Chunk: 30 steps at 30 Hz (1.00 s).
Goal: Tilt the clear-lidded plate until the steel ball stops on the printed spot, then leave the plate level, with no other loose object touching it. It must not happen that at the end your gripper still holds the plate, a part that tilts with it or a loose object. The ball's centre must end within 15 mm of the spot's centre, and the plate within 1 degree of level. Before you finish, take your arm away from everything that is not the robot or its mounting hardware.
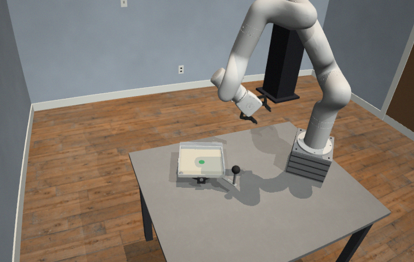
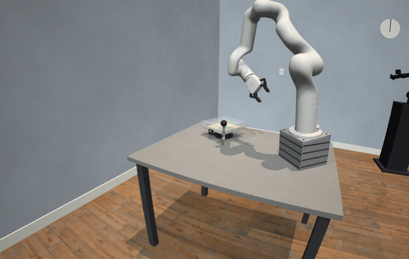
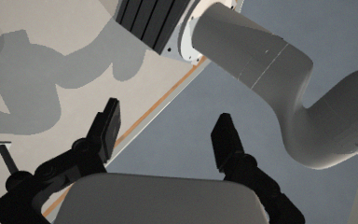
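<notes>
White arm (image 2: 306, 63) arched high, wrist angled downward, hand (image 2: 259, 90) wide open, empty.

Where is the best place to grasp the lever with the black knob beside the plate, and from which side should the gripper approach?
Probably the black knob on top of the upright stick: it is round, stands free above the table, and sits just off the plate corner. Coming from above, the open gripper could close around it without touching the clear lid.
</notes>
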Available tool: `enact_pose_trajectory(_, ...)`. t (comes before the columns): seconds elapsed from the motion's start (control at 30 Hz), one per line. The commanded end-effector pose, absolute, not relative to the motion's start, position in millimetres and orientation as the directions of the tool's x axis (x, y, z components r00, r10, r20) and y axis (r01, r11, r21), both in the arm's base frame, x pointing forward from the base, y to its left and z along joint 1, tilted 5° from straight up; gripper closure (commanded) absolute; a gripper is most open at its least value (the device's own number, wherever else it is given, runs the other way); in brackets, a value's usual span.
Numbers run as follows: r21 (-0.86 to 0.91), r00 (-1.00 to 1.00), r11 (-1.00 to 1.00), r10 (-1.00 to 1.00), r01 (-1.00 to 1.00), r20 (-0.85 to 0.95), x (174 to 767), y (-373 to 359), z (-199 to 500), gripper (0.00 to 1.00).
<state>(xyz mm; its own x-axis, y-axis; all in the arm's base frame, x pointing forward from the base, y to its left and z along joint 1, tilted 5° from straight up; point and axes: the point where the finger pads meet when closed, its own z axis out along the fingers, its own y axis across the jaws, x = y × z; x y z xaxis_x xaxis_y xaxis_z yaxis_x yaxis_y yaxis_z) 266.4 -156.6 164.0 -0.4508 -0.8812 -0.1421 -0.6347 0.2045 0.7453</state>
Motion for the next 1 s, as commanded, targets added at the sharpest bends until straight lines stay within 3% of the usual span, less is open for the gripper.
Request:
enact_pose_trajectory(0.0, 0.744, -0.451, 0.205, -0.881, -0.635, -0.142, 266.9, -157.0, 164.4, 0.0)
enact_pose_trajectory(0.63, 0.735, -0.459, 0.227, -0.88, -0.639, -0.127, 271.3, -154.5, 160.8, 0.0)
enact_pose_trajectory(0.77, 0.635, -0.536, 0.402, -0.844, -0.659, -0.022, 308.5, -133.5, 133.8, 0.0)
enact_pose_trajectory(0.97, 0.255, -0.811, 0.794, -0.582, -0.552, 0.056, 386.7, -93.6, 95.5, 0.0)
